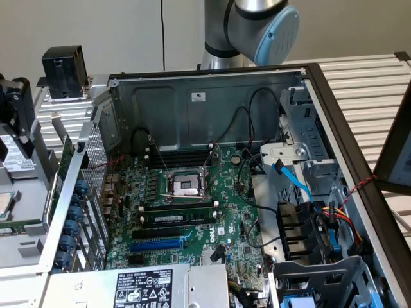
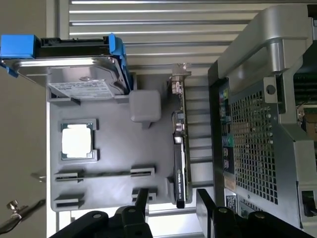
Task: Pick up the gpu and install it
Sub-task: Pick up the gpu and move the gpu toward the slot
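Plainly I'm at the pick-up: my gripper point(image 2: 173, 197) is spread wide (nothing held) over the gpu point(image 2: 179, 148), which stands on edge in the grey tray point(image 2: 114, 148); grasping calls for straddling its thin body squarely.

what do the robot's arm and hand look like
The arm is a thick silver-grey tube with a rounded joint closed by a pale blue round cap. The hand is matt black, with two narrow tapering fingers mounted on chunky black links that carry round pivot bolts.
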Controlling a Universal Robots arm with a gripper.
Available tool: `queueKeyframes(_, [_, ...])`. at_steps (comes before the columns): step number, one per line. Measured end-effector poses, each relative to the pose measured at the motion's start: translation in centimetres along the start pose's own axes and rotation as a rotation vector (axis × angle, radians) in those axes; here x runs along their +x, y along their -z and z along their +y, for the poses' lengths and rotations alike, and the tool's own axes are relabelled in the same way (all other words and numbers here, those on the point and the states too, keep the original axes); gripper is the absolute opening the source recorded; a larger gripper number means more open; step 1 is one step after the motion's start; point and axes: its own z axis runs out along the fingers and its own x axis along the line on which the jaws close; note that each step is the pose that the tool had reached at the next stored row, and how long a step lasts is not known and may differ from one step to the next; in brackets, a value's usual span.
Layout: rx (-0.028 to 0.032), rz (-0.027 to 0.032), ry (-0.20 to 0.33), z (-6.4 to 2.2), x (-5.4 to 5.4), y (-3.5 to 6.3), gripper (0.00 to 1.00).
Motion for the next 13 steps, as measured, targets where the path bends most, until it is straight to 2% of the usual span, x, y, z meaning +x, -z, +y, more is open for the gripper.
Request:
queueKeyframes(4, [-0.0002,-0.0021,0.001,-0.01,-0.5,-0.58,0.51])
queueKeyframes(6, [-0.0007,-0.0065,0.001,0.05,-1.0,-0.75,0.51])
queueKeyframes(10, [-0.0016,-0.0135,0.002,0.04,-1.0,-1.19,0.51])
queueKeyframes(11, [-0.0018,-0.0185,0.002,0.04,-1.0,-1.25,0.51])
queueKeyframes(13, [-0.0038,-0.0341,0.004,0.06,-1.0,-1.32,0.51])
